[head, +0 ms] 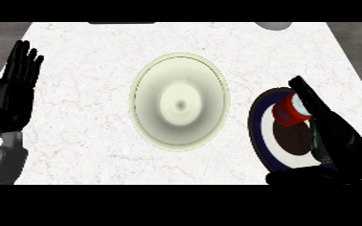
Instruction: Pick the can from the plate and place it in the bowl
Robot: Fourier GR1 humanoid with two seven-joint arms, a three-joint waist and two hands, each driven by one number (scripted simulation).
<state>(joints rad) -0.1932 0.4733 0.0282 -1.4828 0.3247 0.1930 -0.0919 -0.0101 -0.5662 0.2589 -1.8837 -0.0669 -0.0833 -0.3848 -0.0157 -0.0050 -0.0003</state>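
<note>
A red can [288, 113] with a pale top stands on the far part of a plate [254, 124], which has a dark blue rim, a white ring and a brown centre and sits at the right of the counter. My right hand [338, 141] hovers over the plate's right side. Its straight fingers [308, 96] lie along the can's right side, and its thumb [304, 177] stretches out below the plate's near edge. The hand hides the right part of the plate. A wide cream bowl [152, 119] sits at the counter's middle, left of the plate. My left hand [17, 91] rests open at the left edge, fingers up.
The white marble counter [84, 139] ends in darker floor on the left and right. A grey rounded object [274, 25] and a dark flat shape [120, 23] show at the far edge.
</note>
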